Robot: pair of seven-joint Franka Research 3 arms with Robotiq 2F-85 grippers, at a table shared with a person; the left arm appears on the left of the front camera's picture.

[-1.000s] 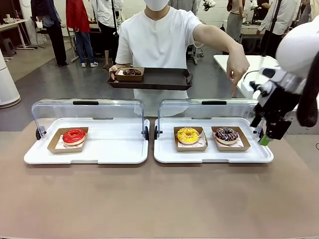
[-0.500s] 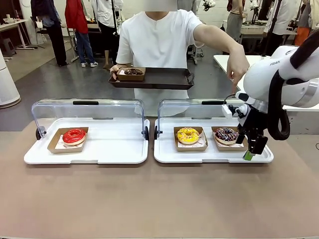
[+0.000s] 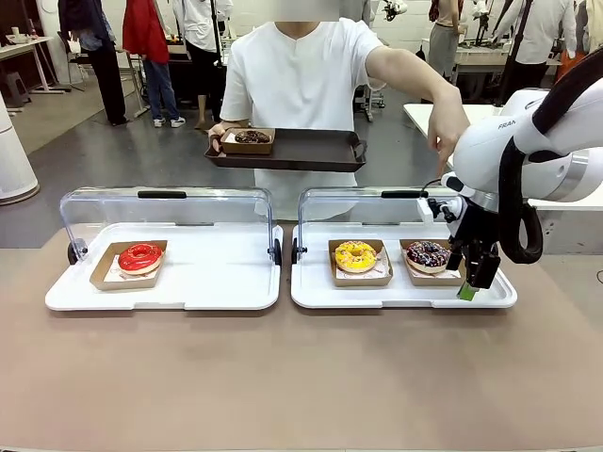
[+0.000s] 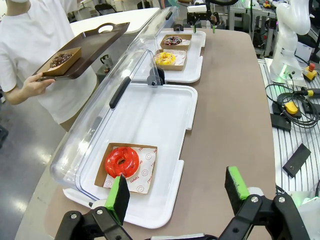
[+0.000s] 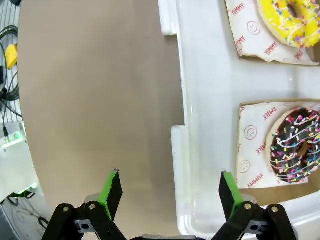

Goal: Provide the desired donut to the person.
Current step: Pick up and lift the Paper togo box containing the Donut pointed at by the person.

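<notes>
Three donuts sit in cardboard trays: a red donut (image 3: 140,257) (image 4: 121,161), a yellow donut (image 3: 355,255) (image 5: 287,20) and a chocolate sprinkled donut (image 3: 429,254) (image 5: 295,145). The person (image 3: 300,85) points a hand (image 3: 448,127) down over the chocolate sprinkled donut and holds a dark tray (image 3: 311,151) bearing a boxed chocolate donut (image 3: 250,137). My right gripper (image 3: 468,282) (image 5: 169,189) hangs open just right of the sprinkled donut, over the serving tray's front right edge. My left gripper (image 4: 177,192) is open, above the table near the red donut, holding nothing.
Two white serving trays (image 3: 226,282) (image 3: 311,282) with raised clear lids (image 3: 165,212) (image 3: 391,205) stand side by side. The brown table (image 3: 301,377) runs in front of them. Cables and boxes (image 4: 290,105) lie beside the table.
My right arm has swung left and down, bringing its open gripper beside the chocolate sprinkled donut. The person's pointing hand and tray have stayed put.
</notes>
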